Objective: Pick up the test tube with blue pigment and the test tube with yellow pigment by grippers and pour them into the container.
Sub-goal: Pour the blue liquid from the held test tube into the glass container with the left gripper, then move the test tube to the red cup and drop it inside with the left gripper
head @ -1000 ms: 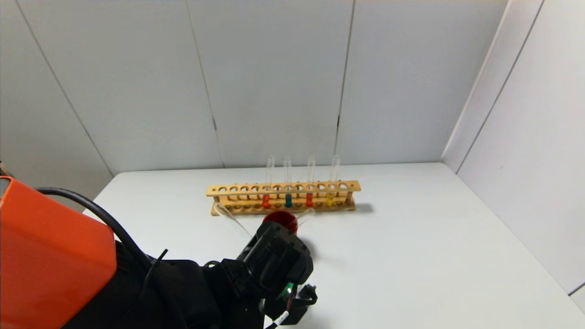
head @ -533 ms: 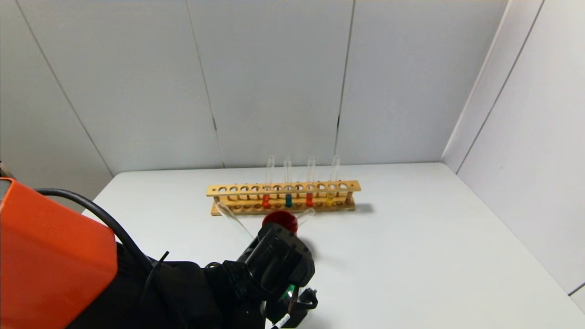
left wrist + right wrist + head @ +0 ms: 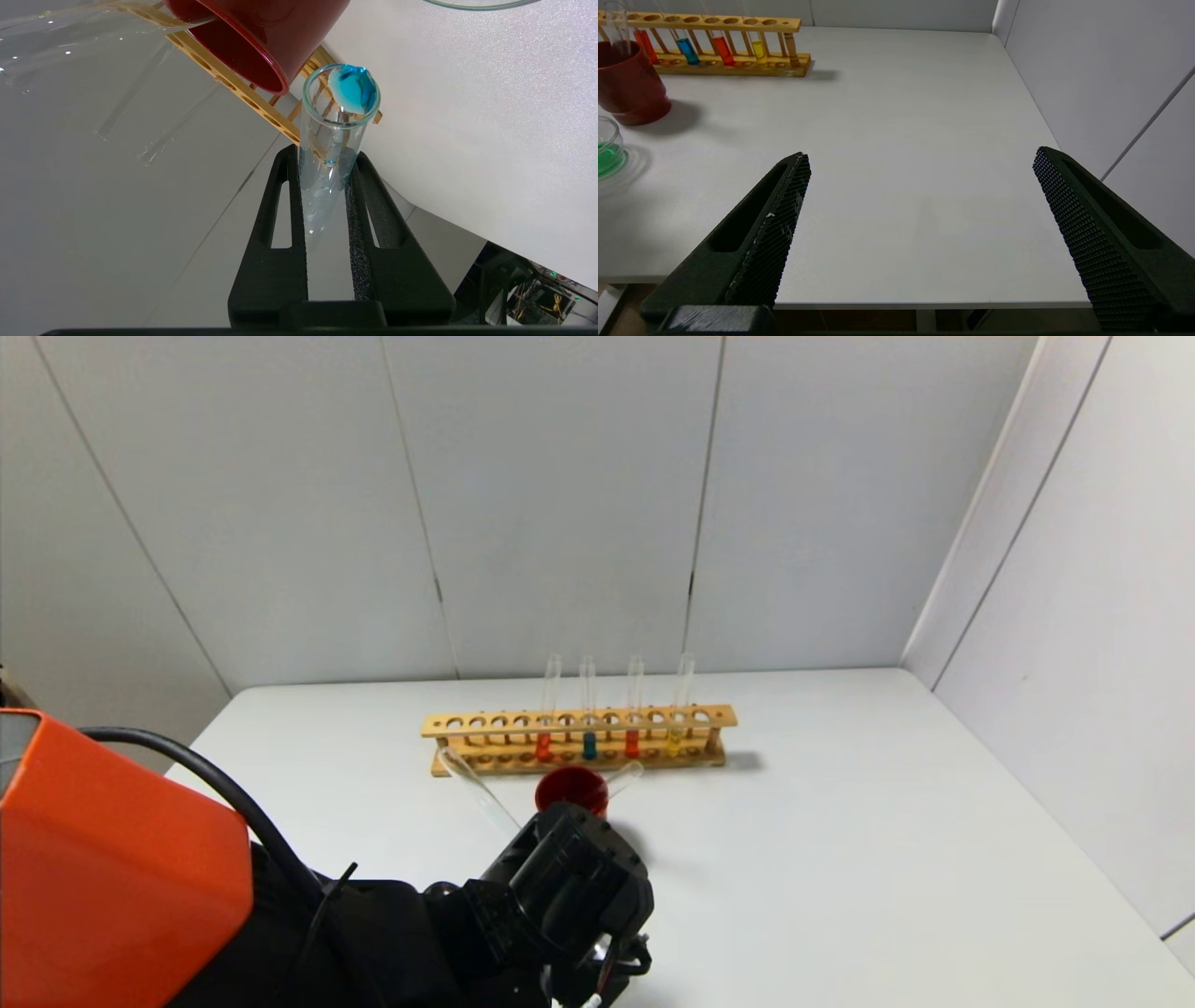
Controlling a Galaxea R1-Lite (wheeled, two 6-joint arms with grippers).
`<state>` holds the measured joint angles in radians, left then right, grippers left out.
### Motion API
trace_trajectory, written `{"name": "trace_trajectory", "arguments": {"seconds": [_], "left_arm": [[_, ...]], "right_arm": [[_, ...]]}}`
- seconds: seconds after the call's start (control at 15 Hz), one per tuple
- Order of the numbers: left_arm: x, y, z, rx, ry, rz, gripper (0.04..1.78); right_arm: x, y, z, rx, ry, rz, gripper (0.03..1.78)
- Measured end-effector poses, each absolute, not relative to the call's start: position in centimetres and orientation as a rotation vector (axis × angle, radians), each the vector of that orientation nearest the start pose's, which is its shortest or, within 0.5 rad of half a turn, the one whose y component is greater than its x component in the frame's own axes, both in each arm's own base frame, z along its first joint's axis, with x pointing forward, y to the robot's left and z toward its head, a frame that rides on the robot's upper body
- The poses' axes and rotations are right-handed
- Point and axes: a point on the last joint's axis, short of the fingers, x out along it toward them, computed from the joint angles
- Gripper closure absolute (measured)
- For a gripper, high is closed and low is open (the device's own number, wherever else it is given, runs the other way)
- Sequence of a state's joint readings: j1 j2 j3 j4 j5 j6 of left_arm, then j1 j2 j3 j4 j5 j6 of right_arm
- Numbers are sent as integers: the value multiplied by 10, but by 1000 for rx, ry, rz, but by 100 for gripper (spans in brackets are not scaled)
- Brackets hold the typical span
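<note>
Left gripper clamping test tube with blue pigment, partly hidden from head view

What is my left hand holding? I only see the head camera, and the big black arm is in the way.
Observer: The left gripper is shut on the test tube with blue pigment. The blue liquid sits right at its open mouth.
Operator: Where's the dish to pour into?
Observer: The container stands on the table beside the red cup. There is green liquid in it.
Operator: And my other hand?
Observer: The right gripper is open and empty, over the bare table near its front edge.
</note>
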<state>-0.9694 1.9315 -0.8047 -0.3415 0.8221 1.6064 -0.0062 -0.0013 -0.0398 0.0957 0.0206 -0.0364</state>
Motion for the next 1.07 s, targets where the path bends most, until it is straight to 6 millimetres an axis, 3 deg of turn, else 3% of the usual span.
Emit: {"name": "trace_trajectory", "arguments": {"seconds": [0.47, 0.73, 1.07], "left_arm": [[189, -255, 92, 2156, 266, -541, 152], [173, -262, 115, 2065, 148, -489, 152], [158, -238, 137, 1936, 132, -428, 152]], "right_arm": [[-26, 1, 77, -36, 55, 16, 7], [-26, 1, 77, -36, 55, 16, 7], [-26, 1, 77, -36, 55, 15, 7]]}}
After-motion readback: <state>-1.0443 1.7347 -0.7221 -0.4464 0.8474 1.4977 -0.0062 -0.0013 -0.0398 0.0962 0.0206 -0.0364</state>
